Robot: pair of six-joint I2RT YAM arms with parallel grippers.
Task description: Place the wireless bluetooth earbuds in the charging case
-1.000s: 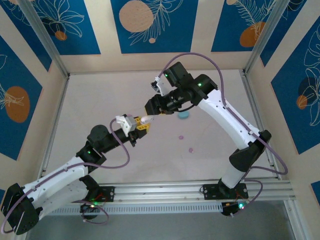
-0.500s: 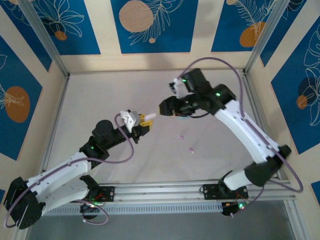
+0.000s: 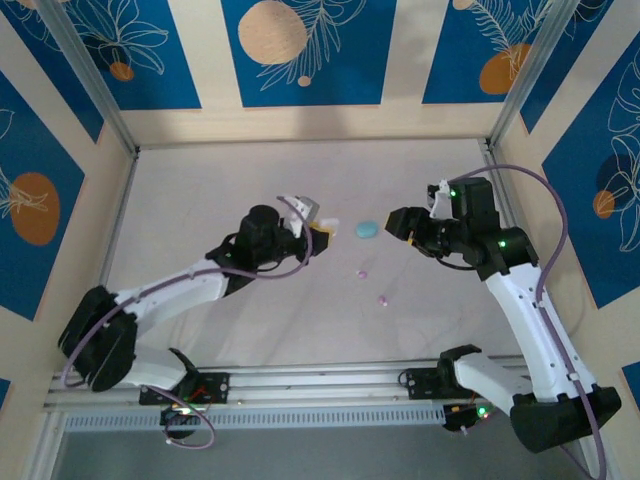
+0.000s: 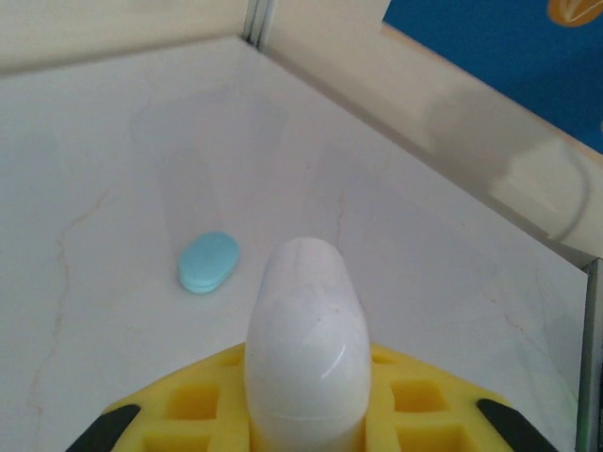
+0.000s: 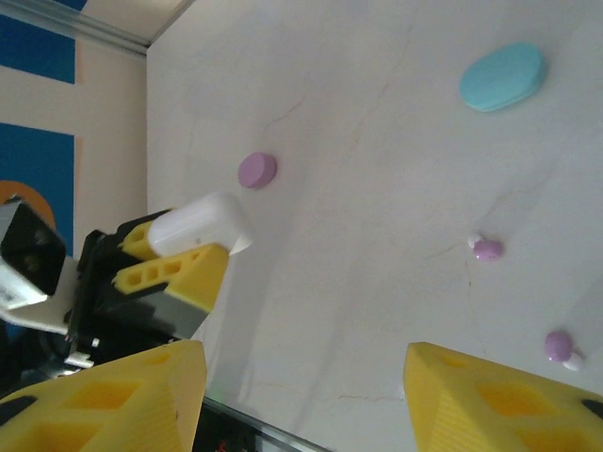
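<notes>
**Pink buds loose, no case filled yet**

The left gripper (image 3: 318,228) is clamped on a white case (image 4: 306,330) over the middle of the table (image 3: 200,190). The right gripper (image 5: 301,367) stands wide with nothing in it. A teal case (image 3: 367,229) lies between them. Two pink earbuds (image 3: 362,273) lie loose toward the near edge. By my reckoning, seating them is all ahead.

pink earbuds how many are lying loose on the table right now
2. One pink earbud lies just on the near side of the teal case. The second pink earbud lies a little nearer still and slightly to the right. Others could be hidden from view.
</notes>
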